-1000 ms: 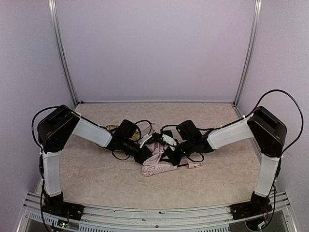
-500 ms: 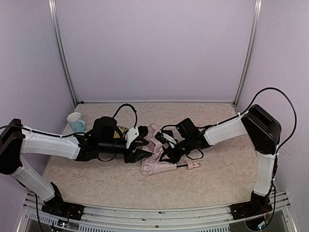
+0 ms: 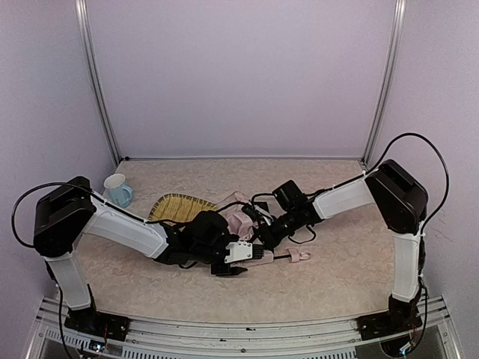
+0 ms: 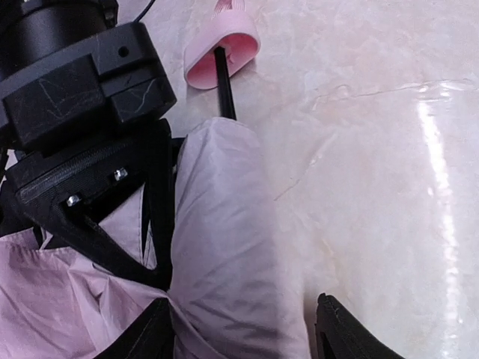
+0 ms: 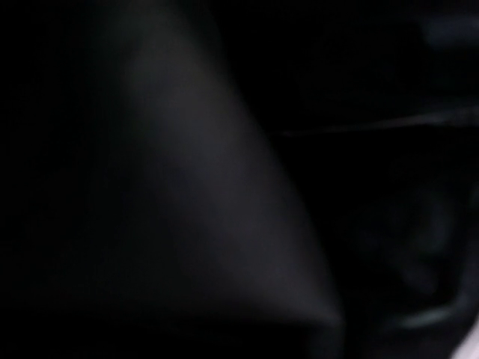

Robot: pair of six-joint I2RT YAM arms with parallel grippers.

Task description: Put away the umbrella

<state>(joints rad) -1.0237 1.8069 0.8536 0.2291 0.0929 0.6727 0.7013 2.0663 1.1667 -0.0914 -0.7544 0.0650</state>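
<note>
Only the left wrist view showed the left gripper (image 4: pixel 247 329) spread wide astride the umbrella (image 4: pixel 217 247), with the right gripper (image 4: pixel 153 269) pinched closed among its folds. The right wrist view was black. Overhead, the umbrella lay mid-table (image 3: pixel 337 277), with bare surface toward the right edge.

Overhead view: even, soft light, sharp throughout, with only faint shadows on the table (image 3: pixel 337 277). Left wrist view: bright, umbrella (image 4: pixel 224 224) in focus, a streak of glare running down the table at right. Right wrist view: near black, blurred, nothing legible.
</note>
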